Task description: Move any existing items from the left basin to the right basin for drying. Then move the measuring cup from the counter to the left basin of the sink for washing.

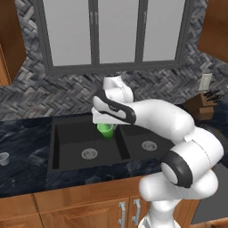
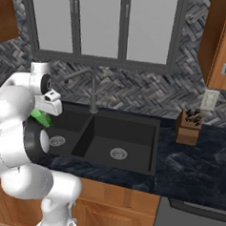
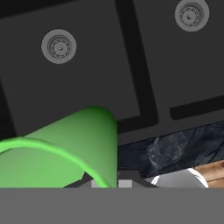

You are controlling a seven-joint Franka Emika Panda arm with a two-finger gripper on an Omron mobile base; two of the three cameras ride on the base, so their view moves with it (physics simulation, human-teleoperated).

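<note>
1. Sink [image 1: 67,133]: matte black double unit set in the dark marbled counter [image 1: 22,173], slim faucet [image 2: 91,92] at the back. Step in hand, by judgement: the first one, carrying the tumbler from the left half to the right half.

2. Left basin [image 1: 71,140]: round steel drain [image 1: 89,154] on its floor, nothing else seen lying in it. In the hand view its drain sits upper left, the centre divider [image 3: 135,65] running beside it.

3. Right basin [image 1: 142,133]: its own steel drain [image 1: 148,145], no item resting in it yet; the drop-off place.

4. Gripper [image 1: 106,122]: hangs above the sink near the divider, on the left-basin side. Its jaws are clamped on the tumbler's wall; the fingertips themselves show at the bottom edge of the hand view.

5. Green tumbler [image 1: 106,130]: held just under the hand, lifted clear of the basin floor. In the hand view [image 3: 65,153] it lies tilted across the lower left, rim toward the camera.

6. Measuring cup [image 1: 4,158]: small, pale grey, standing on the counter well left of the sink, far from the gripper, untouched.

7. Next move, by judgement: carry the tumbler sideways over the divider, lower it into the right basin, and only then release. The tilted hold suggests it may tip over on landing.
</note>
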